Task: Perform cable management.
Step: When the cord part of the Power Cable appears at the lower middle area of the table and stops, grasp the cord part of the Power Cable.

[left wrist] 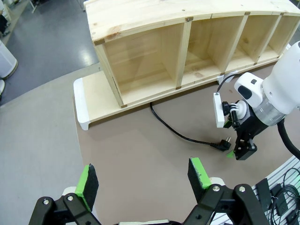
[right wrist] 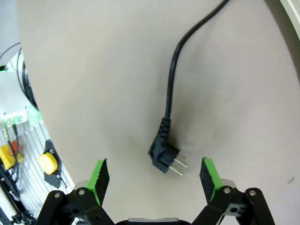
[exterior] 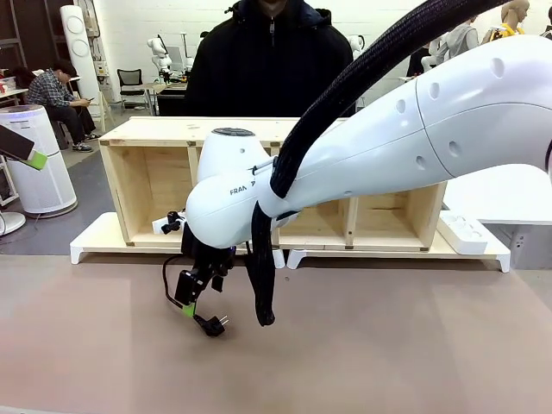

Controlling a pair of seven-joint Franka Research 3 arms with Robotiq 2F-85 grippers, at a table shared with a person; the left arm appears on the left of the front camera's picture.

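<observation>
The cable (left wrist: 180,135) is a thin black cord that runs from under the wooden shelf across the brown table. It ends in a round black plug (right wrist: 163,157) with two metal pins, lying flat. My right gripper (right wrist: 154,174) hovers open just above the plug, with a green pad on either side and nothing held. From the front, the right gripper (exterior: 195,304) points down beside the plug (exterior: 212,324). My left gripper (left wrist: 143,177) is open and empty, high over the table's near left part, far from the cable.
A wooden shelf (exterior: 147,168) with several open compartments stands on a white-footed board across the table's far side. A person in a black jacket (exterior: 267,69) stands behind it. A white power strip (left wrist: 219,110) lies at the far right.
</observation>
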